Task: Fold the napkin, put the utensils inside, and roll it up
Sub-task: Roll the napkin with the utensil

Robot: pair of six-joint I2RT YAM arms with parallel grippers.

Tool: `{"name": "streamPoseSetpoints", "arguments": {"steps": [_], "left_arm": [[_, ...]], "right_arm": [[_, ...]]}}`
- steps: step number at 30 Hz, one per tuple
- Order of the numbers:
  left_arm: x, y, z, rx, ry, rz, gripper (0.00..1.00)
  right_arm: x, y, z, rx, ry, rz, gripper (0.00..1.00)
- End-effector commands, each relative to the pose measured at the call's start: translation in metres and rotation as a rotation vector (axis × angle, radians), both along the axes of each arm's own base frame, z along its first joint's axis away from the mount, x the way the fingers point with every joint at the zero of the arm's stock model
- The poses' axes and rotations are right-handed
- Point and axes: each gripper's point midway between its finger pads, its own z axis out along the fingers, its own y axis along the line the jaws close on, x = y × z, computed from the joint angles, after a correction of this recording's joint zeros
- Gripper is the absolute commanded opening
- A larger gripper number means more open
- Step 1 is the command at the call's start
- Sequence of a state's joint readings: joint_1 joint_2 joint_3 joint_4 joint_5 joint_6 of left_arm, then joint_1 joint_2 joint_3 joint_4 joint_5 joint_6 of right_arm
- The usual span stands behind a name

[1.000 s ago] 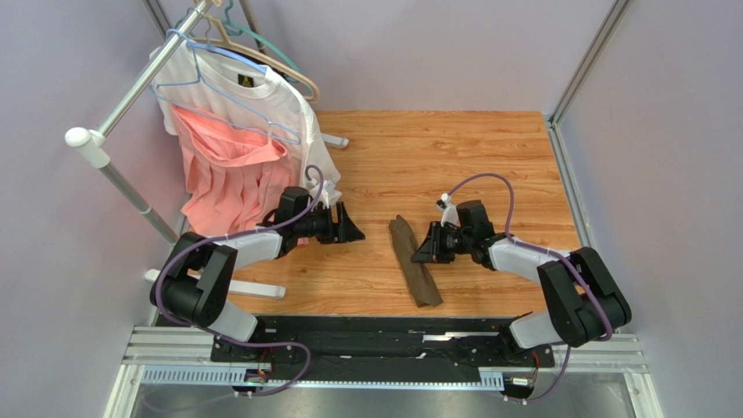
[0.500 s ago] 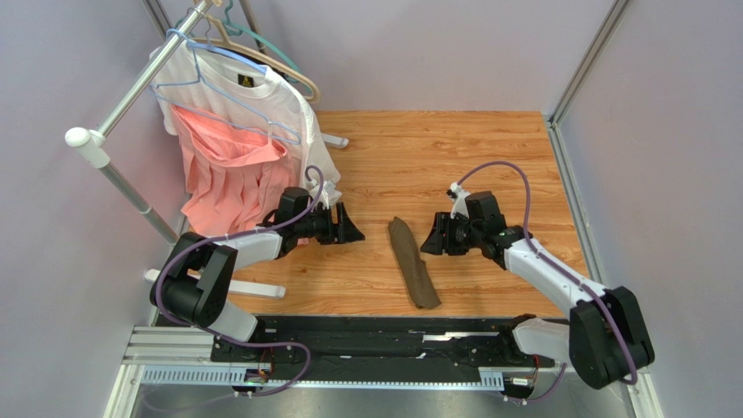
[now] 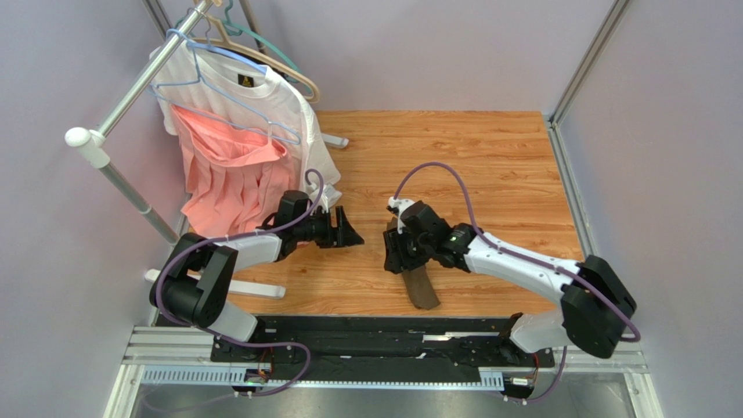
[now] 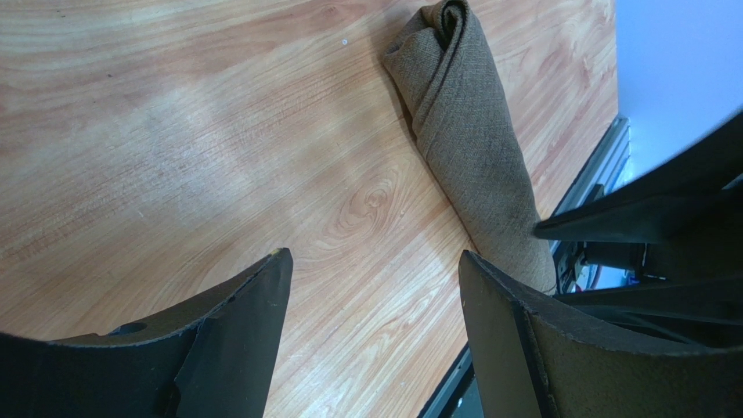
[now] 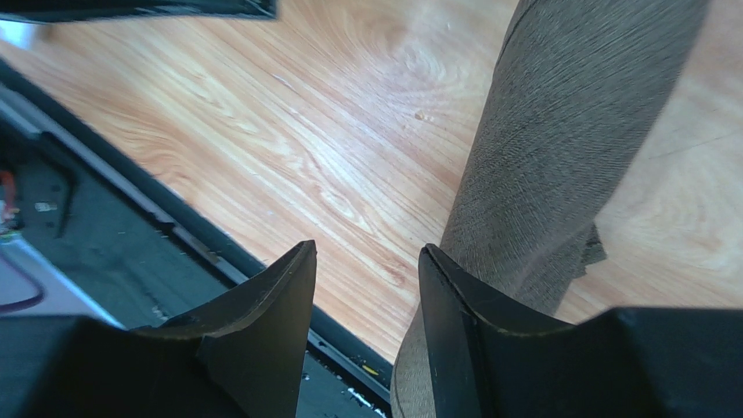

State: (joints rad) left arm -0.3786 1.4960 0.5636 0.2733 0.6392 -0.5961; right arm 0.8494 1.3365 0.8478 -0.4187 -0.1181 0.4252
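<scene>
My left gripper (image 4: 375, 261) and right gripper (image 5: 366, 261) are both gaping empty. The rolled napkin (image 3: 422, 289) at centre is looking soft and light, so I'm favouring pinching mid-roll.

- The napkin (image 4: 471, 148) is seen as coarse woven cloth, matt, with the weave plainly visible.
- The table (image 3: 488, 148) is shown as wood-grain board, smooth, with a soft sheen.
- The fingers (image 4: 235, 348) of the left gripper (image 4: 373, 261) and the fingers (image 5: 262, 331) of the right gripper (image 5: 368, 252) are seen as matt black, with roughened edges.
- The white T-shirt (image 3: 262, 100) and the pink garment (image 3: 227, 187) are shown as soft cloth, and the pink one is pleated.
- The rack pole (image 3: 144, 74) is seen as smooth metal.
</scene>
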Motion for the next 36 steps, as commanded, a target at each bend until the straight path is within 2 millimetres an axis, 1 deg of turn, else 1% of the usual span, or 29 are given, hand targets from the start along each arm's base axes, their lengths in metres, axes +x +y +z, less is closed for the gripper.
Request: {"name": "streamPoseSetpoints", "arguments": {"steps": [1,2,3,8,12,20,24,26,30,32,36], "left_arm": [[0.003,0.0,0.016,-0.02,-0.081,-0.022,0.79],[0.002,0.0,0.016,-0.018,-0.08,-0.021,0.79],[0.002,0.001,0.017,-0.015,-0.081,-0.021,0.79],[0.002,0.003,0.015,0.001,-0.087,-0.019,0.79],[0.003,0.002,0.012,-0.005,-0.077,-0.02,0.79],[0.002,0.001,0.013,-0.011,-0.078,-0.024,0.79],[0.001,0.002,0.012,-0.006,-0.078,-0.02,0.79],[0.001,0.002,0.012,-0.005,-0.075,-0.021,0.79],[0.0,0.003,0.012,-0.004,-0.076,-0.021,0.79],[0.0,0.003,0.011,-0.001,-0.076,-0.017,0.79],[0.0,0.003,0.009,-0.003,-0.07,-0.02,0.79]], "right_arm": [[0.011,0.012,-0.011,-0.062,-0.004,-0.043,0.5],[0.014,0.009,-0.018,-0.098,-0.008,-0.055,0.5],[0.015,0.002,-0.022,-0.141,-0.013,-0.071,0.5],[0.023,-0.011,-0.018,-0.231,-0.084,-0.106,0.51],[0.024,-0.022,-0.021,-0.301,-0.098,-0.111,0.51],[0.017,-0.026,-0.043,-0.332,-0.058,-0.103,0.52],[0.015,-0.032,-0.053,-0.37,-0.038,-0.114,0.54],[0.014,-0.039,-0.059,-0.408,-0.029,-0.131,0.55],[0.015,-0.047,-0.062,-0.449,-0.031,-0.152,0.58],[0.014,-0.048,-0.063,-0.453,-0.025,-0.156,0.58],[0.012,-0.054,-0.071,-0.486,-0.016,-0.16,0.56]]}}
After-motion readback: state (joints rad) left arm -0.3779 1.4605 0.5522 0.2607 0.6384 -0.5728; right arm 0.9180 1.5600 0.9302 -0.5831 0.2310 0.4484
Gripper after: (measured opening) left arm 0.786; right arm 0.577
